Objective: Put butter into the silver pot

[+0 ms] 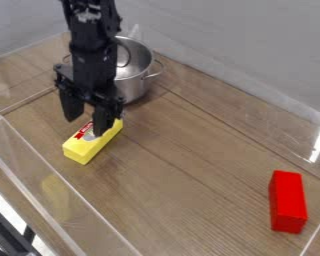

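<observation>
The butter (88,143), a small yellow block with a white and red label on top, lies on the wooden table at the left. My gripper (88,112) hangs just above its far end with its black fingers (71,102) spread open, holding nothing. The silver pot (137,72), round and shiny with small side handles, stands right behind the gripper and is partly hidden by the arm.
A plain red block (287,200) lies at the right front of the table. Clear plastic walls (310,130) ring the wooden table. Bare wood lies between the butter and the red block.
</observation>
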`<state>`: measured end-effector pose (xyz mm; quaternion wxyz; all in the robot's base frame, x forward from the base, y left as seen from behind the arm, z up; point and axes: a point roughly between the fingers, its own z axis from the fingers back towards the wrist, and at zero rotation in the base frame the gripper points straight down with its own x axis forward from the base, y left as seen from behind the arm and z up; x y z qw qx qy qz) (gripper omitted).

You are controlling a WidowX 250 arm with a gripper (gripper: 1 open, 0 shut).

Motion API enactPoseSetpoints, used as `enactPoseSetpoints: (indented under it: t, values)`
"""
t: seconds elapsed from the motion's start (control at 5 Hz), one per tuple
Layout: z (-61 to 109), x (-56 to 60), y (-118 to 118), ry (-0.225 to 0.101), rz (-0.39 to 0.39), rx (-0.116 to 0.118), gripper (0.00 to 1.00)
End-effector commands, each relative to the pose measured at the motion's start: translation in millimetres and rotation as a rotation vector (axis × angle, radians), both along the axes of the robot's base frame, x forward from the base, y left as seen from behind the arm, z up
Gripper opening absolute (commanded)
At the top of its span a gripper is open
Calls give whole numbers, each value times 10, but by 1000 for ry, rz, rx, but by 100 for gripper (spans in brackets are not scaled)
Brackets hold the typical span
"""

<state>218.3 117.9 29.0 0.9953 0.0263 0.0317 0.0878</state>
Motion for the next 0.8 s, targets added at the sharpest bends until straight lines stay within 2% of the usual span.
enactPoseSetpoints:
  t: [0.0, 0.2, 0.4, 0.6]
  values:
    - [-92, -30, 106, -12, -39, 17, 100]
    - [-166, -33, 143, -8, -106, 16, 100]
    - [-112, 62, 122, -7, -204, 19, 0]
    - [-63, 152, 90, -7, -303, 21, 0]
